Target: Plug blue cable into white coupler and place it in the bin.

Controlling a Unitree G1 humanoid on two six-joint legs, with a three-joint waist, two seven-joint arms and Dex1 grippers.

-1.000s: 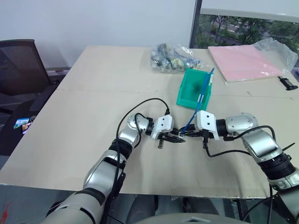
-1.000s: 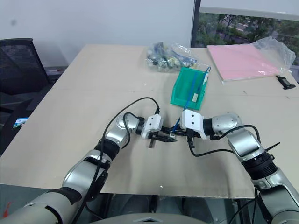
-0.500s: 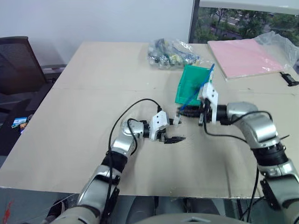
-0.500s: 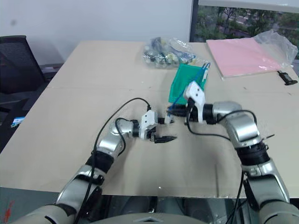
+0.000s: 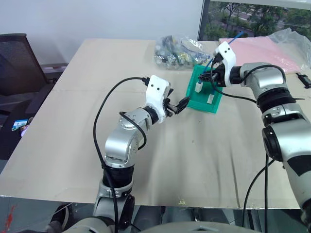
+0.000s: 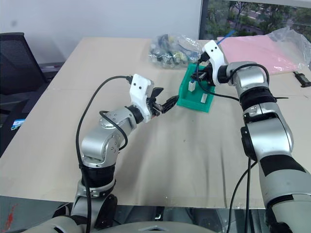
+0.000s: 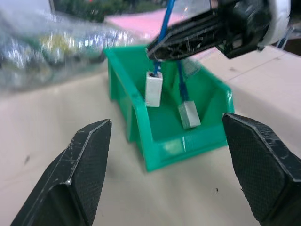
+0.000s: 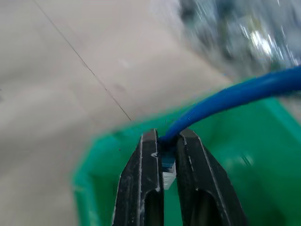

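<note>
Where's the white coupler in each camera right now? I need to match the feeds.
Left eye: white coupler hangs from the blue cable over the bin, below the right gripper.
Right eye: same spot, over the bin's near-left part.
Left wrist: centre, dangling above the bin.
Right wrist: a white bit between the fingers, likely the coupler.
Shared landmark: the green bin.

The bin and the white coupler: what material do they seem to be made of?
The bin: apparently moulded plastic, teal-green, with a slight sheen on its walls. The white coupler: probably hard plastic, a matte white block with sharp edges, hanging on the blue cable.
</note>
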